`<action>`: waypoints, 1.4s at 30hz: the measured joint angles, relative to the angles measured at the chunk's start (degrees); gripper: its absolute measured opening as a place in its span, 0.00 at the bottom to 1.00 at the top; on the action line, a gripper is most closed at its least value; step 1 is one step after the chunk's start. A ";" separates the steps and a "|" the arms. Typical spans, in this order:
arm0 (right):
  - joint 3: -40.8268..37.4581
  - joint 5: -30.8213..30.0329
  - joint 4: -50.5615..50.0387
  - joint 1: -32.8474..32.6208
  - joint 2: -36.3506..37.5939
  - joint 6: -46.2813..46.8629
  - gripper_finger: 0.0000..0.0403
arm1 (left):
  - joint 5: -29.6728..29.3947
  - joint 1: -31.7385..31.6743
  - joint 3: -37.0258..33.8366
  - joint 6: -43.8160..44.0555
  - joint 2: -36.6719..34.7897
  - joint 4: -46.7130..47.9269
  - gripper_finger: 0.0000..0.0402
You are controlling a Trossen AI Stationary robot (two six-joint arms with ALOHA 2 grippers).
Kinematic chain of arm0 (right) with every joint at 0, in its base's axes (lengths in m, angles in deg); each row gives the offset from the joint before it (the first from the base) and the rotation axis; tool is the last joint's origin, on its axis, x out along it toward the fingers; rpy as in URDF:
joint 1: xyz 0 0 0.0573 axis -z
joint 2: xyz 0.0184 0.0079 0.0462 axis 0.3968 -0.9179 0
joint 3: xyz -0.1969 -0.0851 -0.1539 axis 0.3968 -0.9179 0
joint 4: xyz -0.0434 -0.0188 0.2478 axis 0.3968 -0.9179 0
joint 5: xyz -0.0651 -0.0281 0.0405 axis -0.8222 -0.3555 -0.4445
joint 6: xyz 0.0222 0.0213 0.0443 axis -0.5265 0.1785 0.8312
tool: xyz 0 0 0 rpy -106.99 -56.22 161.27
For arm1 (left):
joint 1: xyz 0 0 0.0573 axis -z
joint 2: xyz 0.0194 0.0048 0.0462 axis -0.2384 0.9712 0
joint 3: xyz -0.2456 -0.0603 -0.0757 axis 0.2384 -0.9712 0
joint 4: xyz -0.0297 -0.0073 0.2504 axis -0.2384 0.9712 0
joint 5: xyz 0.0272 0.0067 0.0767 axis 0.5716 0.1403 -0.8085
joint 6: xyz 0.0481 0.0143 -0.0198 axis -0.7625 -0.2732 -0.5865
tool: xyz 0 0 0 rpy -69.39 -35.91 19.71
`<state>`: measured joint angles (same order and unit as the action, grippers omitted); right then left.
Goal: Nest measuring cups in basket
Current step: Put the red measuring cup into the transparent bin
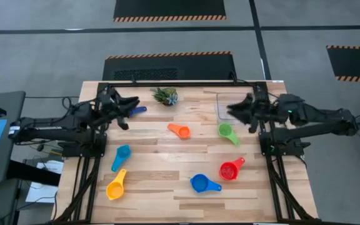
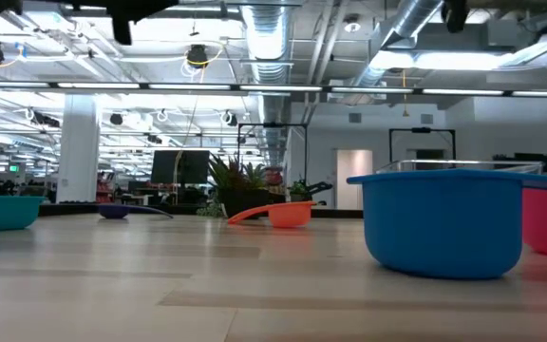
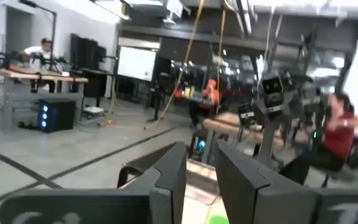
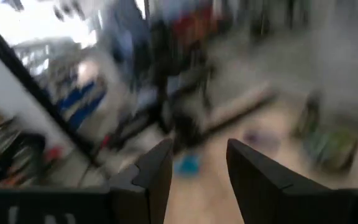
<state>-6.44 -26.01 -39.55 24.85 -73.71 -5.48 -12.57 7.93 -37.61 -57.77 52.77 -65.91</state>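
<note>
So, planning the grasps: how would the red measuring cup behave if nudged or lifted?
The red measuring cup sits upright on the table, so it would probably slide rather than roll. It looks like rigid plastic, likely light. Its short flat handle may make it swivel if pushed off-centre.

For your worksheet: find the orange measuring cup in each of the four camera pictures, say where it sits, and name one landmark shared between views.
High view: orange measuring cup near the table's middle, below and right of the potted plant.
Low view: mid-distance, centre, handle pointing left, just right of the plant.
Left wrist view: not in it.
Right wrist view: too blurred to tell.
Shared landmark: the potted plant, close to the cup in both table views.
</note>
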 joint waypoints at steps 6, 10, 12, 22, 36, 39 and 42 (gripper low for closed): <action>7.53 13.44 -12.54 -3.84 -11.88 11.95 0.44 | 2.09 0.00 3.69 -5.72 6.54 0.41 0.18; 10.15 18.14 -18.57 -7.75 -17.99 16.53 0.44 | 2.11 0.00 4.07 -4.23 9.17 0.54 0.18; 10.56 20.15 -21.78 -9.86 -20.84 17.90 0.44 | 3.27 0.00 4.07 -0.59 10.14 1.07 0.18; 10.77 16.98 -41.79 -18.40 -29.90 14.58 0.44 | 17.53 1.68 4.14 10.10 14.44 6.80 0.18; 10.80 -3.86 -46.78 -27.22 -35.67 10.77 0.44 | 16.89 14.93 6.70 11.77 29.53 6.45 0.01; 10.80 -5.15 -46.75 -27.69 -37.65 10.39 0.44 | 16.32 16.17 9.54 12.20 34.18 6.14 0.02; 10.80 -5.13 -46.50 -27.73 -40.46 7.53 0.44 | 15.03 16.84 13.30 12.51 39.34 5.56 0.05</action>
<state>4.36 -31.14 -86.05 -2.88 -114.17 2.05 2.46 24.76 -24.32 -45.26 92.11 -60.35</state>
